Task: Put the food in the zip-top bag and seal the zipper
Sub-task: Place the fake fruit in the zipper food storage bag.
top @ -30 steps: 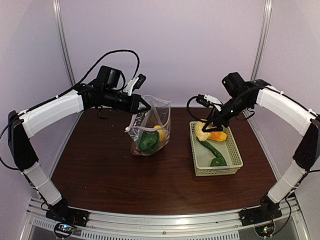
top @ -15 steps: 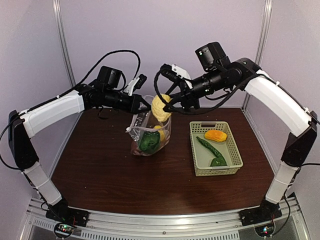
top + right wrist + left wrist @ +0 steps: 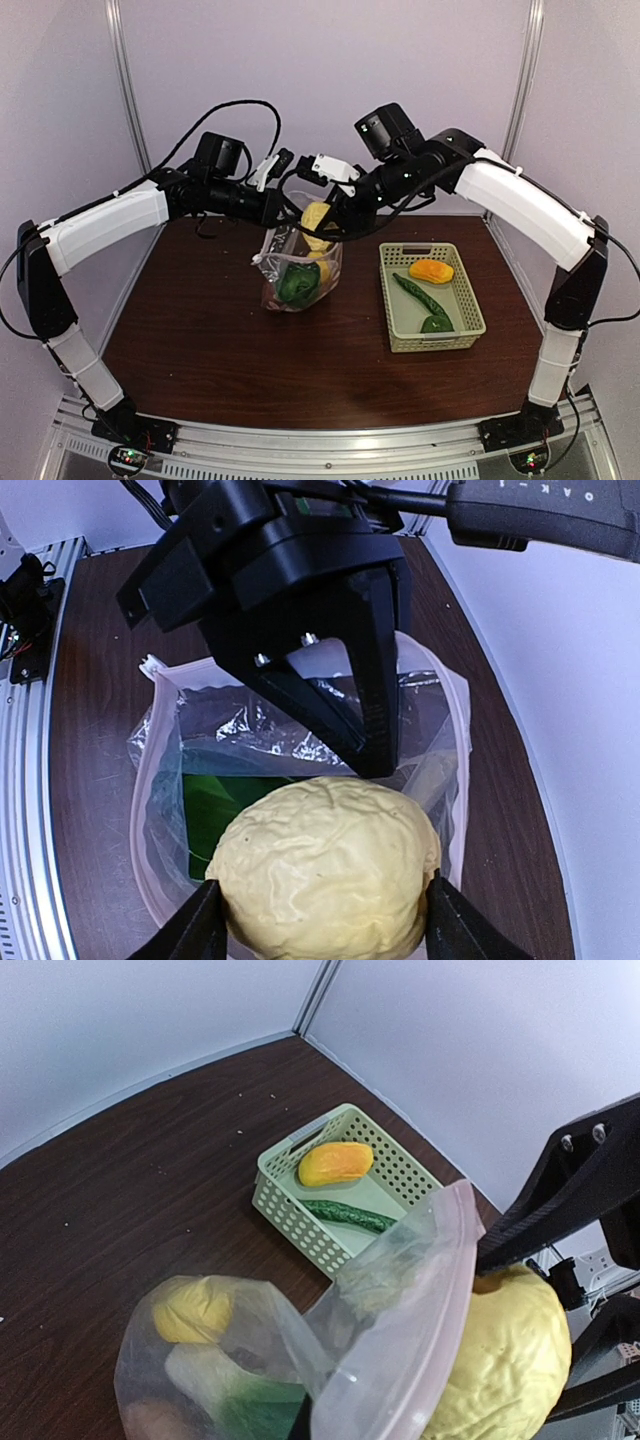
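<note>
Right tool (image 3: 320, 925) is clamped on a wrinkled yellow food piece (image 3: 325, 865) over the open zip-top bag (image 3: 137, 810), its tips in view at the piece's sides. Left tool (image 3: 287, 212) pinches the bag's rim; crinkled plastic blurs what lies inside, zipper visible along the rim.

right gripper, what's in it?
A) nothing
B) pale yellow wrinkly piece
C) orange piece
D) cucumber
B: the right gripper is shut on the pale yellow wrinkly piece over the open mouth of the zip-top bag. The orange piece and cucumber lie in the basket.
</note>
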`<move>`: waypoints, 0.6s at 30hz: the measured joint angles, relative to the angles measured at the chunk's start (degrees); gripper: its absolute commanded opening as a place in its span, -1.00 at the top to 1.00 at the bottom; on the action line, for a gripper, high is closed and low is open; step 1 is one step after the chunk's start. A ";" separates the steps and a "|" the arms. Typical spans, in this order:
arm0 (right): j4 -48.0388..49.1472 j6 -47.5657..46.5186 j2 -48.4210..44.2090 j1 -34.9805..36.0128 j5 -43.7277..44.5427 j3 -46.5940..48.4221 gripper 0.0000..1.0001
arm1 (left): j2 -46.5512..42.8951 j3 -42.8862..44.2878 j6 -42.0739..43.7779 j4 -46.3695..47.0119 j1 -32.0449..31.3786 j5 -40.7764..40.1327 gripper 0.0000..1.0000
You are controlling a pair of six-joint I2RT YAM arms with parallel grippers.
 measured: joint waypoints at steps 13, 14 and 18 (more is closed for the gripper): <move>-3.23 -5.81 -1.22 2.60 2.64 -0.44 -0.46 | 0.00 -0.09 -0.11 0.04 0.00 -0.07 1.00; -4.07 -7.13 -1.84 2.62 2.05 -0.87 -0.44 | 0.00 -0.09 -0.15 0.04 0.00 -0.07 1.00; -7.30 -12.22 -4.17 3.48 0.50 -2.80 -0.43 | 0.00 -0.09 -0.42 0.04 0.00 0.04 1.00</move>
